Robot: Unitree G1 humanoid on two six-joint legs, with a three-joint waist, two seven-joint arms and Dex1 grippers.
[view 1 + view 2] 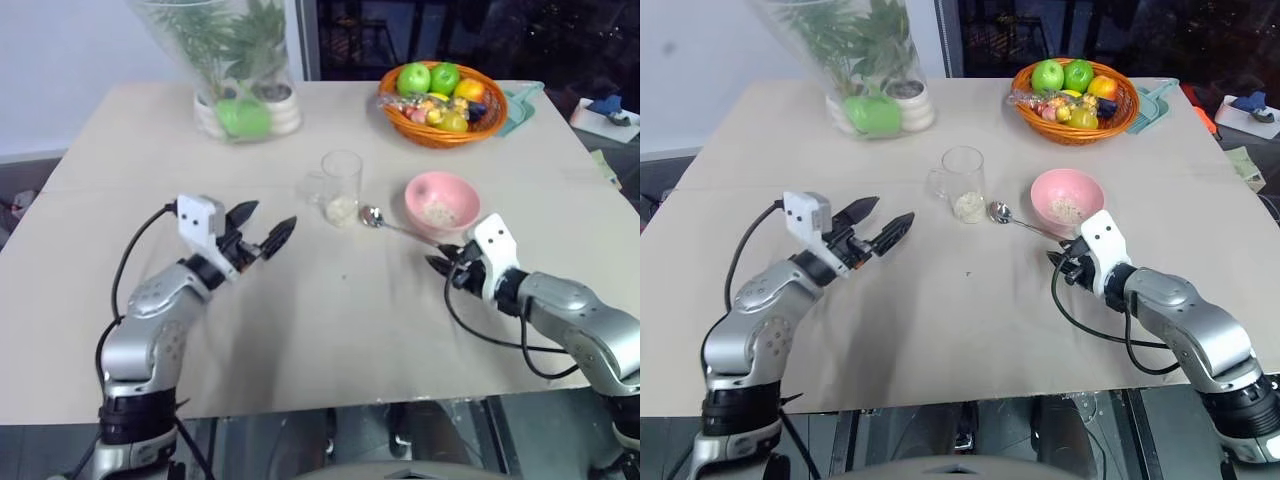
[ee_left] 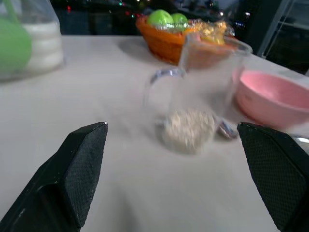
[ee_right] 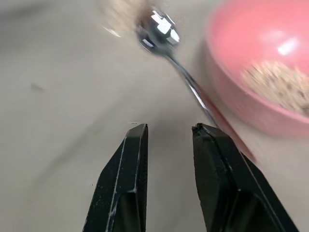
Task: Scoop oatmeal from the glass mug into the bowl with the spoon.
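My right gripper (image 3: 166, 133) sits low over the table, its fingers a little apart with nothing between them, and the spoon (image 3: 179, 67) lies flat just ahead, handle running toward one finger beside the pink bowl (image 1: 442, 200). That spoon looks thin, stiff and slick, so I'd pinch the handle near its end and squeeze firmly so it can't twist. My left gripper (image 1: 262, 232) hangs wide open, well short of the glass mug (image 1: 341, 187), which stands upright beside the spoon's head with a little oatmeal (image 2: 188, 128) left in the bottom. Some is already in the bowl. The mug is light, smooth and breakable, so I'd steady it gently around the wall.
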